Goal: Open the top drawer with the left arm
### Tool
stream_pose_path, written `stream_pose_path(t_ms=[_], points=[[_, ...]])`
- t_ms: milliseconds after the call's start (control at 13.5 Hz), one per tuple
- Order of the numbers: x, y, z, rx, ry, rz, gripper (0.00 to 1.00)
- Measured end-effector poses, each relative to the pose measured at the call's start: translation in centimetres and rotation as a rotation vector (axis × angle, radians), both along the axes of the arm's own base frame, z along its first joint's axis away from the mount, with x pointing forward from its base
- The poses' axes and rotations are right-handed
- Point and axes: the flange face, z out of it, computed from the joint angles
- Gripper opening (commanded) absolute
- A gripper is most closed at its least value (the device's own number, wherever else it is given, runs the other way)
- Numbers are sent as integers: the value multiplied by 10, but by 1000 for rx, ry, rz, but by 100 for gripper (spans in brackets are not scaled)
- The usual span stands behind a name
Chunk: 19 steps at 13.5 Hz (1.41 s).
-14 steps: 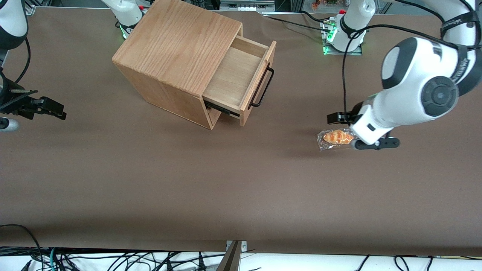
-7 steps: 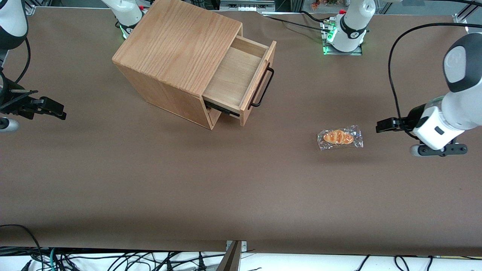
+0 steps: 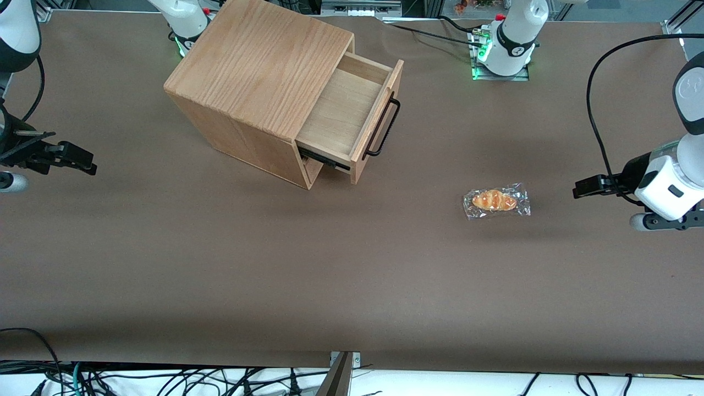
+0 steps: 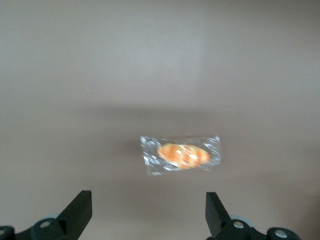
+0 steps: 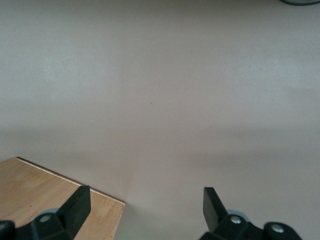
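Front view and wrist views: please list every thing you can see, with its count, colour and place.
Cabinet: one, oak wood, on the table toward the parked arm's end.
Top drawer: one, light oak with black bar handle, pulled out of the cabinet, nothing visible inside.
Wrapped bread: one, orange in clear wrap, on the table between drawer and gripper.
Table: one, brown.
Left arm: one, white.
Gripper: one, black, open, above the table beside the bread.

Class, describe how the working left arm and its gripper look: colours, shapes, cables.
The left arm is bulky and white, with a rounded dark-grey joint cap and a black cable looping above it. Its gripper, toward the working arm's end of the table near the wrapped bread roll, is black, with two wedge-shaped fingers set wide apart.
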Motion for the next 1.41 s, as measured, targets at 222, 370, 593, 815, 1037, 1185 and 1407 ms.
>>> stream_pose_path(t_ms=[222,370,593,815,1037,1185,1407], points=[[6,2,4,20,-53,-56,100],[9,3,2,24,-70,-66,100],[10,1,-2,25,-66,-71,100],[5,-6,-15,2,-9,-74,100],[0,-8,-22,-10,47,-73,100],[-3,-8,-23,-13,69,-74,100],[-5,-10,-24,-15,86,-77,100]])
